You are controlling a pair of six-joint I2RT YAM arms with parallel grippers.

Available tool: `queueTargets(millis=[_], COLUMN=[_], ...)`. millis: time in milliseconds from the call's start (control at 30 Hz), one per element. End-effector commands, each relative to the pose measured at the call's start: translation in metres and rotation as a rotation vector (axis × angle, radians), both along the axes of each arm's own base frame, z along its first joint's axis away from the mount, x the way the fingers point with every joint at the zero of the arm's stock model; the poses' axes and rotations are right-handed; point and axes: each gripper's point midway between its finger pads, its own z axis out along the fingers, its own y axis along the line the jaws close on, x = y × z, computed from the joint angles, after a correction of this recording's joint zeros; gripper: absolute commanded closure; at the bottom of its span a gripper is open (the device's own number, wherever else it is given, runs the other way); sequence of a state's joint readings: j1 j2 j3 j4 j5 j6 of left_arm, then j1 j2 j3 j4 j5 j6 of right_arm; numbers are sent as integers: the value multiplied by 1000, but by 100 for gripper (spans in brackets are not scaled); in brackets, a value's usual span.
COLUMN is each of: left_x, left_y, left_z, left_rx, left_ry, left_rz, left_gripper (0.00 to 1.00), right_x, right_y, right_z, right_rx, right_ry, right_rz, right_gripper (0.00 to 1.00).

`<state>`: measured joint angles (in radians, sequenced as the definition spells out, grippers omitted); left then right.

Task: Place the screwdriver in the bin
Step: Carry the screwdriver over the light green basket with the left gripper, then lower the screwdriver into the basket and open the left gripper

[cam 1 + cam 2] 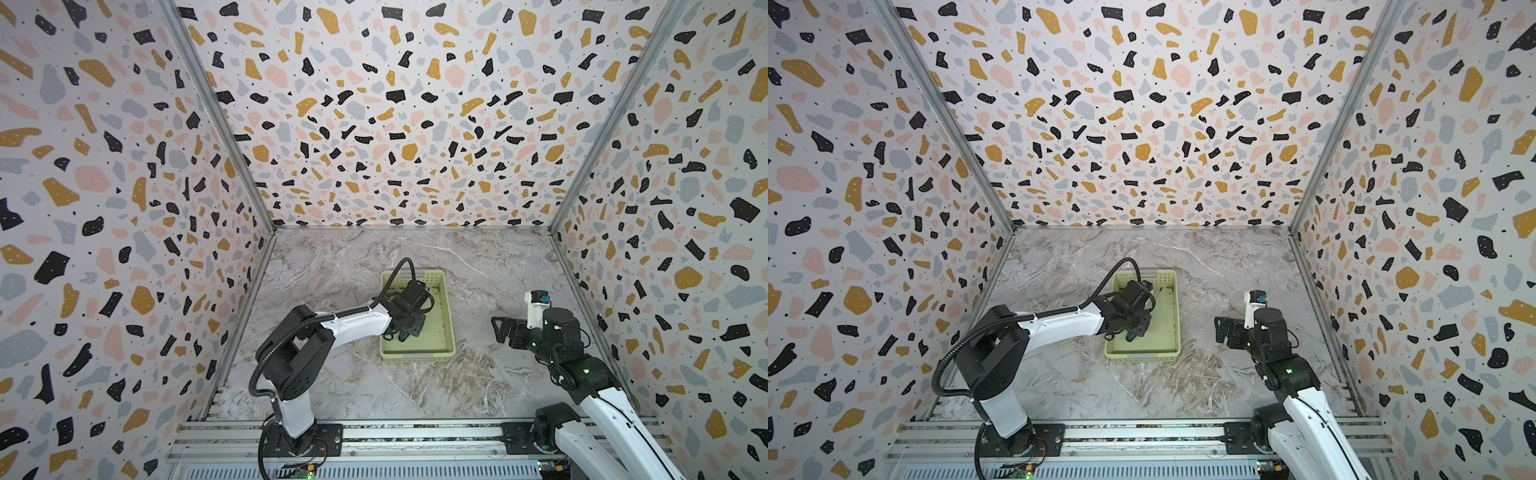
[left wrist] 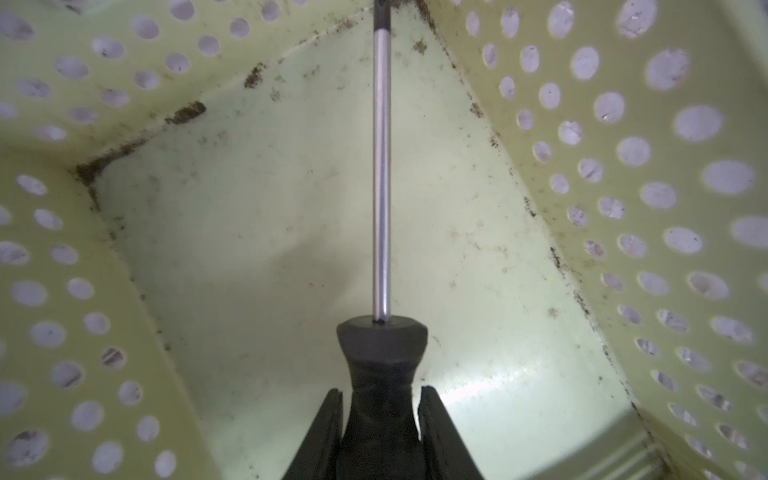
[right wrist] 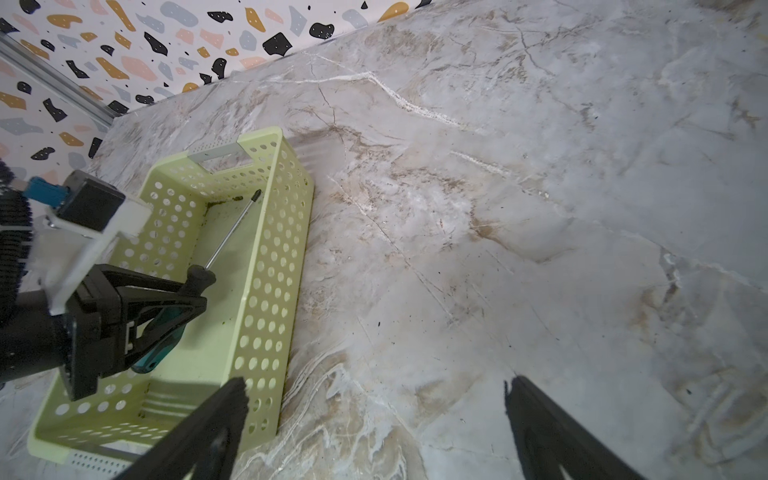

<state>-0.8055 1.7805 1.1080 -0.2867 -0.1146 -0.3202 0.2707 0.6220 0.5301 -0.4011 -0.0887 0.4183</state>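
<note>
Likely risk on letting go: tip catching in a wall hole, or handle sticking and riding back out with the left gripper [image 2: 380, 399], clenched on the dark green-and-black handle of the slim silver-shafted screwdriver [image 2: 381, 187]. Held low inside the shallow pale yellow-green perforated plastic bin [image 2: 623, 166]; nothing else in there. Rightward, right gripper [image 3: 374, 390] spread wide, empty.

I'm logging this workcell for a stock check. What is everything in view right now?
screwdriver: one, green and black handle, silver shaft, inside the bin
bin: one, pale yellow-green, on the table near its middle
table: one, grey marble look, under the bin
walls: three, speckled pattern, around the table
left claw: one, black, shut on the screwdriver handle, inside the bin
right claw: one, black, open, over the table beside the bin
</note>
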Motion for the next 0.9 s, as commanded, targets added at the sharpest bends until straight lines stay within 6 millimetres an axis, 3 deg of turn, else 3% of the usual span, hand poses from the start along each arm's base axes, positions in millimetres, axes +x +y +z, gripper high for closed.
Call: queueTargets(millis=[0, 467, 867], left_x=[10, 13, 13], left_y=[-14, -24, -22], left_z=[10, -4, -6], left_rx=[-29, -14, -4], left_ry=[-49, -19, -12], left_rz=[-25, -58, -51], left_gripper=[85, 77, 56], right_x=[-1, 0, 0], right_y=[-2, -4, -5], right_z=[-3, -7, -8], right_rx=[-27, -58, -61], right_ry=[18, 21, 15], right_rz=[-2, 5, 3], right_gripper=[1, 1, 1])
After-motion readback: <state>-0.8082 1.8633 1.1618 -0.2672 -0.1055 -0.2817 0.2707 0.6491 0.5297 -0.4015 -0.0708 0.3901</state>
